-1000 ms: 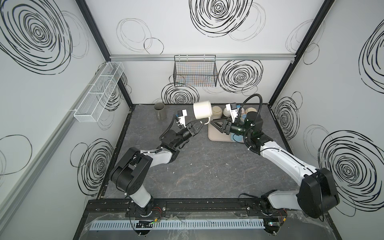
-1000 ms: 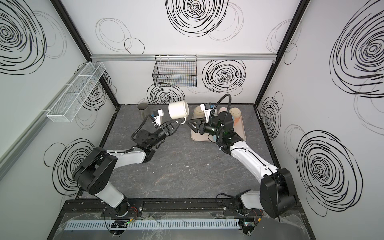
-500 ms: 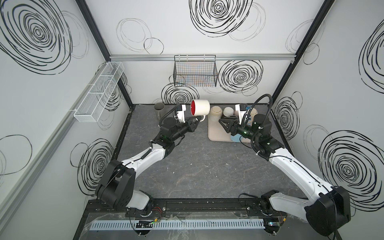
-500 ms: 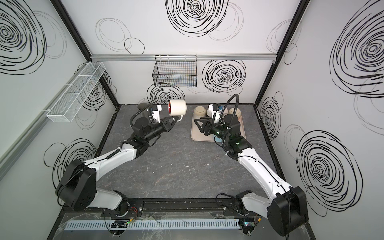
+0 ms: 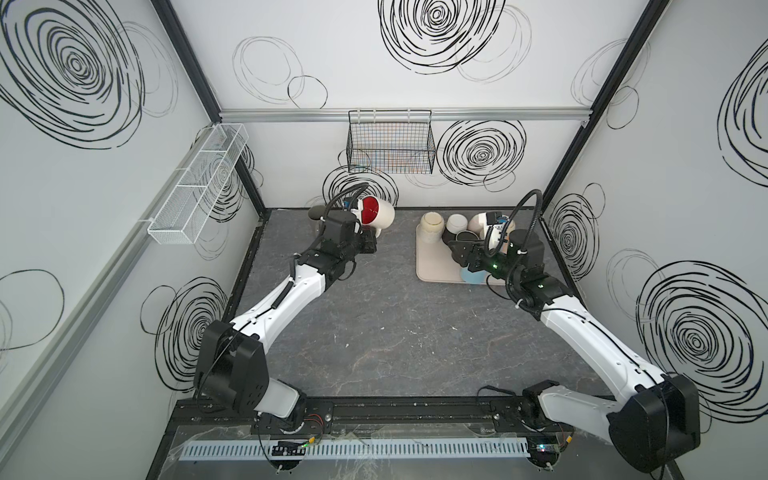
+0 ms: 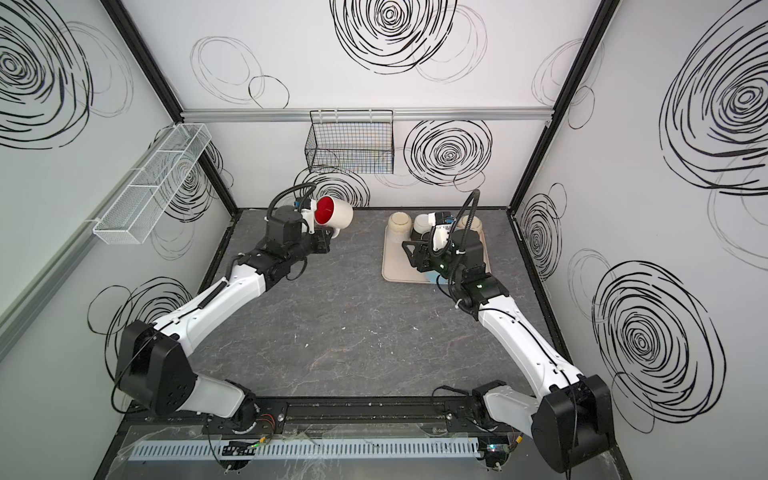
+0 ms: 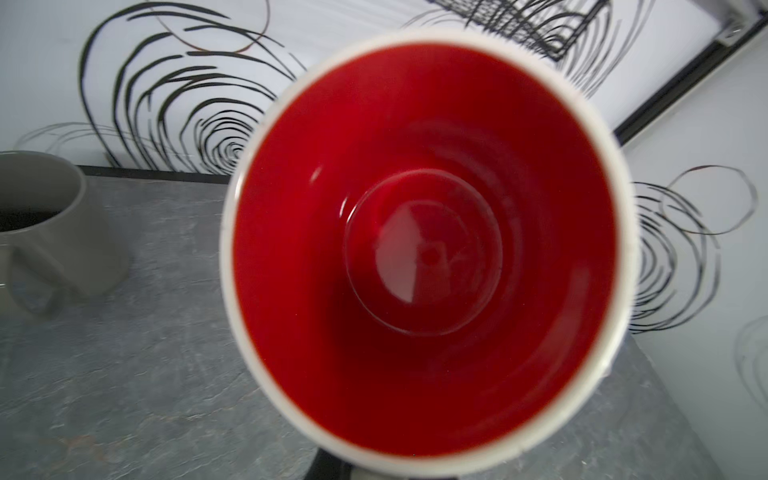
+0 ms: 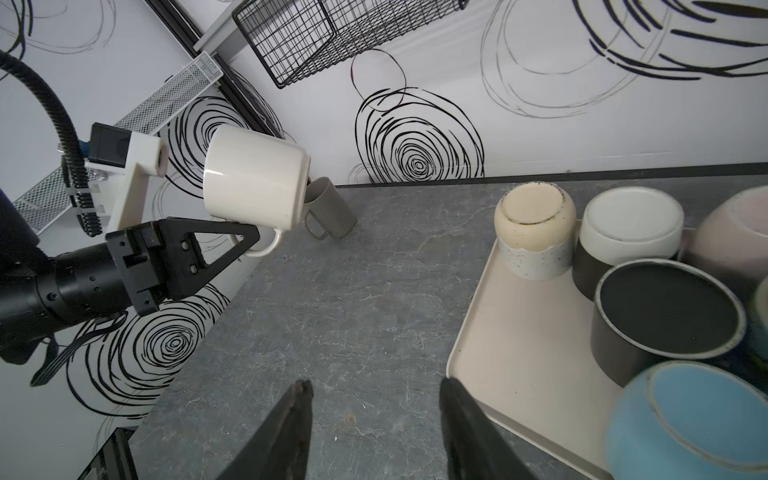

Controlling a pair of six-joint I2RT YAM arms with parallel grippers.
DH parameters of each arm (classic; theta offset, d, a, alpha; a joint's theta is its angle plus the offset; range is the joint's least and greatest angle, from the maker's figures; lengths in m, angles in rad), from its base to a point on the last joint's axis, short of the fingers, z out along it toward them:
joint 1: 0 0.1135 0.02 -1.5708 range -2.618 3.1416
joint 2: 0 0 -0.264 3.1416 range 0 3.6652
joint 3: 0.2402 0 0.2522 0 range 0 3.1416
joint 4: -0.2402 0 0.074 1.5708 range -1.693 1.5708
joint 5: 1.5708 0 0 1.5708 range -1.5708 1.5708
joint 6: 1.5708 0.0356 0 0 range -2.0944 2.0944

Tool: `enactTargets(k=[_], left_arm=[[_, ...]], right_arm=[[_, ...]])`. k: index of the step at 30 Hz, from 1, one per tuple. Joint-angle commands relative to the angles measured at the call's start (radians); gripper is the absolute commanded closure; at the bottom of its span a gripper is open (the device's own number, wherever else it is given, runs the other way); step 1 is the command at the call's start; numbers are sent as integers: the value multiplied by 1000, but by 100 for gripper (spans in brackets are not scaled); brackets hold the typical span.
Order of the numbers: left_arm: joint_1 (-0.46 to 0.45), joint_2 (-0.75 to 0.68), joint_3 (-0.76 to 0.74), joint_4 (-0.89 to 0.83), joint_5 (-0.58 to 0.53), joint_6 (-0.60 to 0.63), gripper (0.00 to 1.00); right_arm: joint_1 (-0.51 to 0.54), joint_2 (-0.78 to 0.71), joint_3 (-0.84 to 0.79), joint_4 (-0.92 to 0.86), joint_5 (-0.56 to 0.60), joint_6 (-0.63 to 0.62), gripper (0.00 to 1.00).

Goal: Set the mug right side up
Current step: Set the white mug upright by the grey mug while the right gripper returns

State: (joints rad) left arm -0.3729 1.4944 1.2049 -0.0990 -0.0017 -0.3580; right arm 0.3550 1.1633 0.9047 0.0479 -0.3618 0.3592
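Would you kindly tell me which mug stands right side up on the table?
The grey mug by the back wall; the white red-lined mug is held sideways; cups on the beige tray are inverted.

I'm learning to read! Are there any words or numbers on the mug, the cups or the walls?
No text can be read anywhere.
The white mug in the left hand: plain outside, red inside, no print.
The cups on the tray: no labels.
The walls: only black swirls, no letters.
The circuit board at the front rail: too small to read.
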Motion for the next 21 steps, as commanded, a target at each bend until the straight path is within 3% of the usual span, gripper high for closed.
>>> enactTargets(k=[1, 9, 21], left_arm=[[41, 41, 74, -50, -119, 75, 100], [89, 235, 209, -117, -172, 95, 100], [98, 601, 594, -327, -318, 116, 100]], right_arm=[[-21, -6, -1, -35, 18, -7, 47], [-79, 56, 19, -105, 49, -8, 46], [-184, 89, -3, -115, 25, -5, 46]])
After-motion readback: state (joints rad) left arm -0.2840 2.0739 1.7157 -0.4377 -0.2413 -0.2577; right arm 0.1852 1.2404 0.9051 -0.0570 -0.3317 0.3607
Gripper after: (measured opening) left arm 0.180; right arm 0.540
